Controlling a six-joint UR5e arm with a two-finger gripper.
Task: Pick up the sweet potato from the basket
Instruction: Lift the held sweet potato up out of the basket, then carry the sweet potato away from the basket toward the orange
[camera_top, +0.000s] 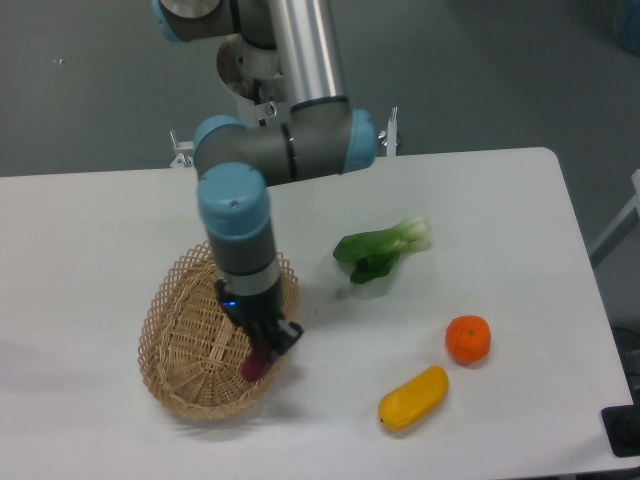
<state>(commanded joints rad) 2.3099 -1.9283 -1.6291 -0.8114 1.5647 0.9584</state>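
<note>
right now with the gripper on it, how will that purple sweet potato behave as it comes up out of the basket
The sweet potato looks stiff, so it should not sag. Its smooth skin and slim shape may let it pivot in the gripper. It looks light, hanging by the basket rim.

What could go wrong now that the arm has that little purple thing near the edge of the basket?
The sweet potato hangs from the gripper with only its upper end between the jaws, so it might slip and drop. It also sits low, close to the right rim of the basket, so a sideways move could catch the wicker and drag or tip the basket. If it falls outside, it may roll toward the yellow fruit.
</note>
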